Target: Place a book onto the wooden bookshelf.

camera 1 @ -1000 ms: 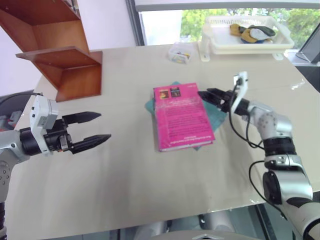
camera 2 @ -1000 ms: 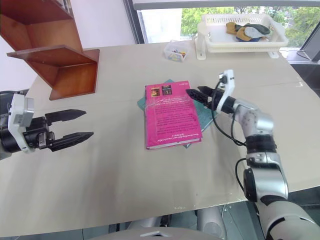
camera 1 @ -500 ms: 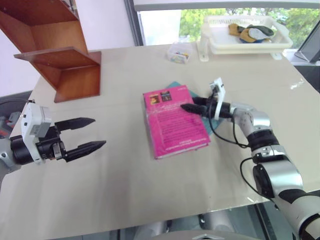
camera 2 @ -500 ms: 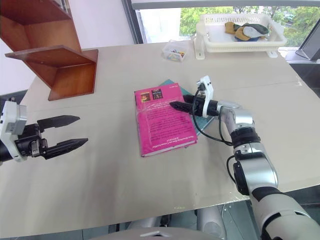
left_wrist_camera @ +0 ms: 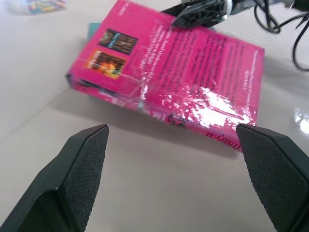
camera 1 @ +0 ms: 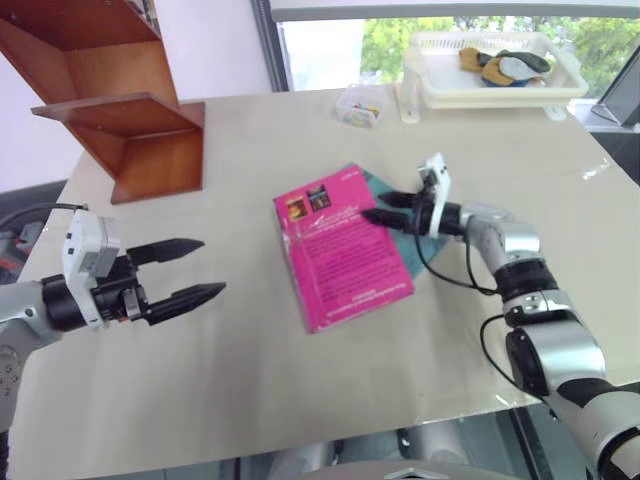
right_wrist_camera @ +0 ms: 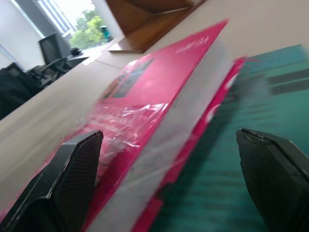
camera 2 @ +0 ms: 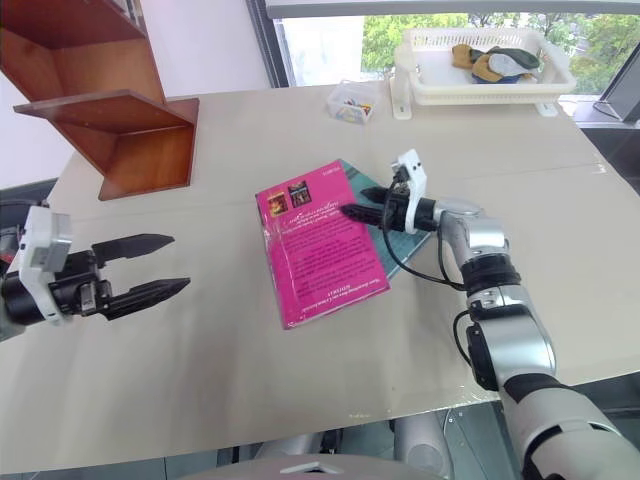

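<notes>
1. Far left, the wooden bookshelf (camera 1: pixel 120 110) stands at the table's (camera 1: pixel 250 390) back corner, its slanted boards bare.
2. Nearer the front edge, the left gripper (camera 1: pixel 190 270) hovers above the table — fingers spread wide, nothing between them, pointing towards the book.
3. Centre table: the book (camera 1: pixel 342 248) lies flat and skewed, pink cover up, partly on top of a teal book (camera 1: pixel 395 205).
4. The right gripper (camera 1: pixel 382 207) is at the book's right edge — jaws parted, one finger over the cover, the other over the teal book; in the right wrist view the white page edges sit between its fingers.
5. Back right, a white tray (camera 1: pixel 490 90) holds some items.
</notes>
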`<act>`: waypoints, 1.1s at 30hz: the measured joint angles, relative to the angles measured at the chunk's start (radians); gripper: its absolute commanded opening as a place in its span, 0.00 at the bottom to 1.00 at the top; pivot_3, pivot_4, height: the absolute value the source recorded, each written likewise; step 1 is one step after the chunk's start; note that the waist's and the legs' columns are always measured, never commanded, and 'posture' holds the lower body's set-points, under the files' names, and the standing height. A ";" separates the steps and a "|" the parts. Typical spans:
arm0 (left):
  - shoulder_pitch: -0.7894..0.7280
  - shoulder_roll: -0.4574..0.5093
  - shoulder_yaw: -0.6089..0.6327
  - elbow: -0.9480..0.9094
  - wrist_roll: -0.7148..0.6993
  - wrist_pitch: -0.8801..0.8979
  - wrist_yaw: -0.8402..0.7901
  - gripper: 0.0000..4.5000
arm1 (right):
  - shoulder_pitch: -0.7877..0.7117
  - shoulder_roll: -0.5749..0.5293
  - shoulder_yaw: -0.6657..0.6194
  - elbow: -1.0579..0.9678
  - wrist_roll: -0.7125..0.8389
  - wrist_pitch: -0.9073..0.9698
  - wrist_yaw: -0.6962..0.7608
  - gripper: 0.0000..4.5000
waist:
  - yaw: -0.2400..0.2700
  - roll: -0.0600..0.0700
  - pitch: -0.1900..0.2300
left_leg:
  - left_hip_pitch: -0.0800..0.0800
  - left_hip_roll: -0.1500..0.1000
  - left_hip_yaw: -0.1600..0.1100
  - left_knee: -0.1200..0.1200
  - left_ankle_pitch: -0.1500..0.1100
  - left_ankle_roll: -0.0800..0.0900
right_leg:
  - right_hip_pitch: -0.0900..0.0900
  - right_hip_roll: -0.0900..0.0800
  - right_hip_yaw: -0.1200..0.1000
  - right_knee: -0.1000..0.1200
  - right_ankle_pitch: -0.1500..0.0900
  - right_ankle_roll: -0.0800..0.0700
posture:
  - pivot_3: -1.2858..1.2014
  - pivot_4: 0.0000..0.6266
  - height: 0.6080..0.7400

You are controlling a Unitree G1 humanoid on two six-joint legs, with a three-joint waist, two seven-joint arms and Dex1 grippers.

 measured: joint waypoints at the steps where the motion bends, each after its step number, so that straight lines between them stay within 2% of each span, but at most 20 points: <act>1: -0.004 0.000 -0.004 0.000 -0.001 0.002 0.004 0.99 | 0.000 -0.006 -0.004 0.000 0.000 0.000 -0.001 1.00 | 0.000 0.000 0.000 | 0.000 0.000 0.000 0.000 0.000 0.000 | 0.000 0.000 0.000 0.000 0.000 0.000 | 0.52 0.24 1.00; 12: -0.074 -0.005 -0.079 0.035 -0.001 0.003 0.016 0.99 | 0.021 -0.044 -0.031 -0.066 0.002 -0.002 -0.020 1.00 | -0.003 0.000 0.000 | 0.000 0.000 0.001 0.000 0.000 0.000 | -0.002 0.000 0.002 0.001 0.000 0.000 | 0.52 0.24 1.00; 15: -0.069 -0.058 -0.111 0.034 -0.003 0.024 0.052 0.99 | 0.030 -0.073 -0.041 -0.125 0.007 -0.002 -0.020 1.00 | -0.001 0.000 0.000 | -0.001 0.000 0.001 0.000 0.000 0.000 | -0.002 0.000 0.001 0.001 0.000 0.000 | 0.52 0.24 1.00; 22: -0.040 -0.142 -0.176 0.035 -0.006 0.063 0.126 0.99 | 0.213 -0.182 -0.059 -0.446 0.068 0.087 -0.017 1.00 | 0.003 0.000 0.000 | -0.002 0.000 0.000 0.001 0.000 0.000 | -0.002 -0.001 0.000 0.001 0.000 0.000 | 0.52 0.24 1.00; 27: -0.071 -0.257 -0.219 0.054 -0.062 0.153 0.211 0.99 | 0.345 -0.247 -0.093 -0.718 0.154 0.157 -0.031 1.00 | 0.004 -0.001 -0.001 | -0.001 0.000 0.000 0.002 0.000 0.000 | -0.002 -0.001 0.001 0.004 0.000 0.000 | 0.52 0.24 1.00; 29: -0.116 -0.311 -0.237 0.096 -0.089 0.220 0.279 0.99 | 0.411 -0.283 -0.121 -0.832 0.190 0.176 -0.045 1.00 | 0.010 -0.002 -0.001 | -0.001 0.000 0.000 0.003 0.000 0.000 | -0.002 -0.001 0.001 0.005 0.000 0.000 | 0.52 0.24 1.00; 33: -0.182 -0.345 -0.253 0.169 -0.112 0.315 0.366 0.99 | 0.487 -0.343 -0.159 -0.930 0.217 0.196 -0.062 1.00 | 0.024 -0.003 -0.002 | -0.001 -0.001 0.001 0.004 0.000 0.000 | -0.002 -0.002 0.001 0.006 0.000 0.000 | 0.52 0.24 1.00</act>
